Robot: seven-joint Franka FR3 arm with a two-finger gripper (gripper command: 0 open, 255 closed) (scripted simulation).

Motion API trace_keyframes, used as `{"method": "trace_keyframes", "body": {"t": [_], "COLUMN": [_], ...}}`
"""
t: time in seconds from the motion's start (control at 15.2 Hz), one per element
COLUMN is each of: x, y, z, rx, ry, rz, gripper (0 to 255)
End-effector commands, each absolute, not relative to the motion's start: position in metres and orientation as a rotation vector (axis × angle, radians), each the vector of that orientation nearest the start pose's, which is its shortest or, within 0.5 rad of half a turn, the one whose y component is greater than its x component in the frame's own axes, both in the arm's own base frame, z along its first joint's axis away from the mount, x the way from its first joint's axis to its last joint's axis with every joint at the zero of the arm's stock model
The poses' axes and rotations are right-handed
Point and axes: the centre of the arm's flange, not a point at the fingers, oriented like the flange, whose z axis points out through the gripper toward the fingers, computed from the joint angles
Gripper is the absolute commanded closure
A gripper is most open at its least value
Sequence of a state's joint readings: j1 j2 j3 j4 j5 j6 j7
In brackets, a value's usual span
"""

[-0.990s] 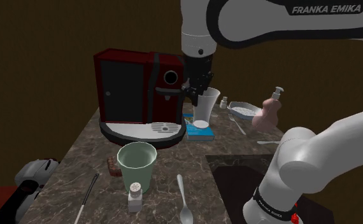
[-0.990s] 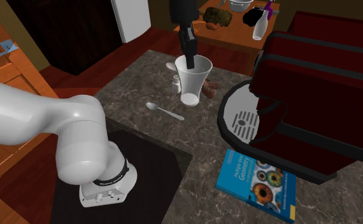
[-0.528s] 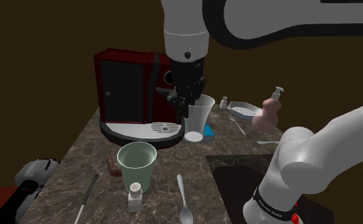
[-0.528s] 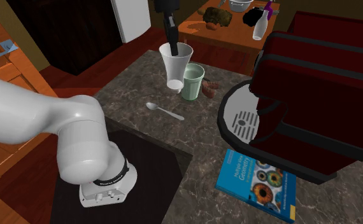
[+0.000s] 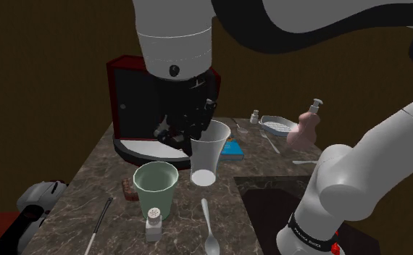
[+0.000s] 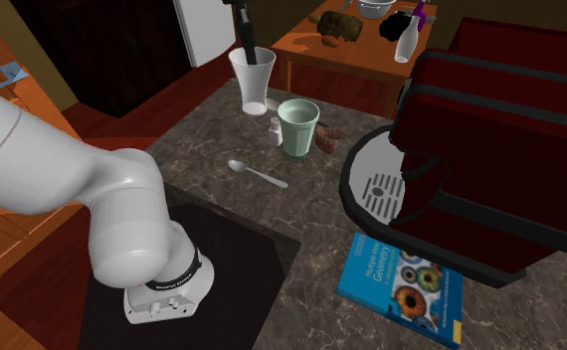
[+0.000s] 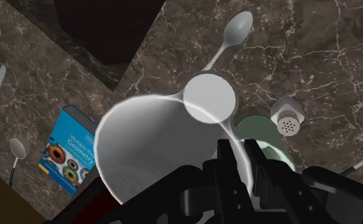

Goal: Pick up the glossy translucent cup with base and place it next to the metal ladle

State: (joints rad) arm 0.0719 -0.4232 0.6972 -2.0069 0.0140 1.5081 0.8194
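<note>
The dark box of the stand (image 5: 267,206) sits nearest, sunk into the corner of a dark veined marble counter (image 5: 107,181), with the white arm (image 5: 343,188) rising from it. On the counter's near part lie a ladle (image 5: 208,224), bowl toward the camera, and a small white shaker (image 5: 153,223). Just behind the shaker stands a green cup (image 5: 156,188). Farther back, a red and black coffee machine (image 5: 136,98) takes up the counter's far end, and a blue book (image 5: 234,148) lies beside its base. Beyond the book, toward the shoulder view's right, are a soap dish (image 5: 275,125) and a pink pump bottle (image 5: 304,129). A plain brown wall (image 5: 53,58) closes the scene behind them. In the second exterior view the counter stands over a reddish wood floor (image 6: 33,89), with an orange table (image 6: 371,50) and a white door (image 6: 204,25) past it.

The translucent cup (image 5: 207,148) hangs in the air, raised off the counter, a little tilted, its round base toward the ladle's handle end and the green cup close beside it. The gripper (image 7: 240,162) comes down from above, jaws clenched on the cup's rim, one finger inside the wall and one outside.
</note>
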Motion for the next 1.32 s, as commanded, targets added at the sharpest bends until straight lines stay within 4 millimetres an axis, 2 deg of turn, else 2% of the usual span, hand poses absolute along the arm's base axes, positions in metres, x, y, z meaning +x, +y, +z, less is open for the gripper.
{"method": "trace_keyframes", "body": {"t": [0.0,0.79,1.25], "x": [0.276,0.244,0.244], "y": [0.364,0.521,0.521], "z": [0.573,0.573,0.536], "rx": [-3.429,-3.429,-3.429], "ry": [0.205,0.205,0.205], "rz": [-0.099,-0.099,-0.099], "gripper": [255,255,255]}}
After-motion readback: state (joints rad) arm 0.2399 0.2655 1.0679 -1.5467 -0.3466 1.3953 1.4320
